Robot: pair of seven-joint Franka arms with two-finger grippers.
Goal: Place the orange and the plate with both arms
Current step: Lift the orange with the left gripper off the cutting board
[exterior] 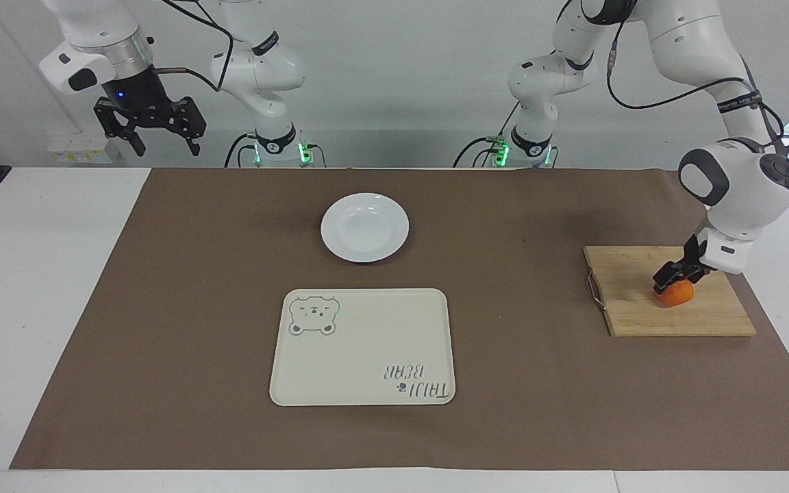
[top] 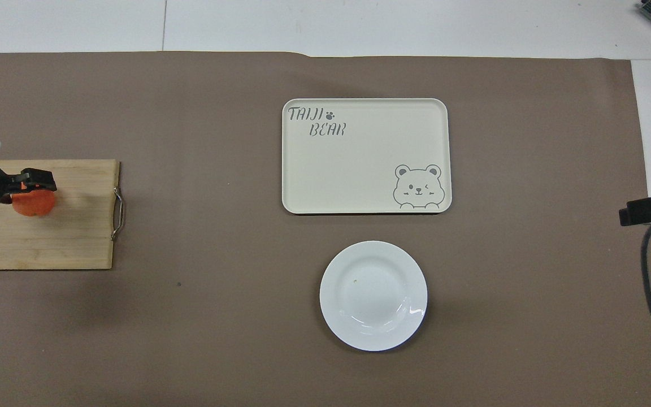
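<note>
The orange (exterior: 675, 296) (top: 32, 207) lies on a wooden cutting board (exterior: 631, 274) at the left arm's end of the table. My left gripper (exterior: 673, 279) (top: 29, 189) is down at the orange, open, its fingers astride the fruit's top. The white plate (exterior: 364, 227) (top: 373, 295) rests on the brown mat mid-table, on the robots' side of the tray. My right gripper (exterior: 150, 131) (top: 650, 209) waits raised and open at the right arm's end, holding nothing.
A cream tray (exterior: 363, 346) (top: 365, 155) with a bear drawing and lettering lies farther from the robots than the plate. The cutting board (top: 77, 226) has a metal handle on its edge toward the table's middle. Brown mat covers most of the table.
</note>
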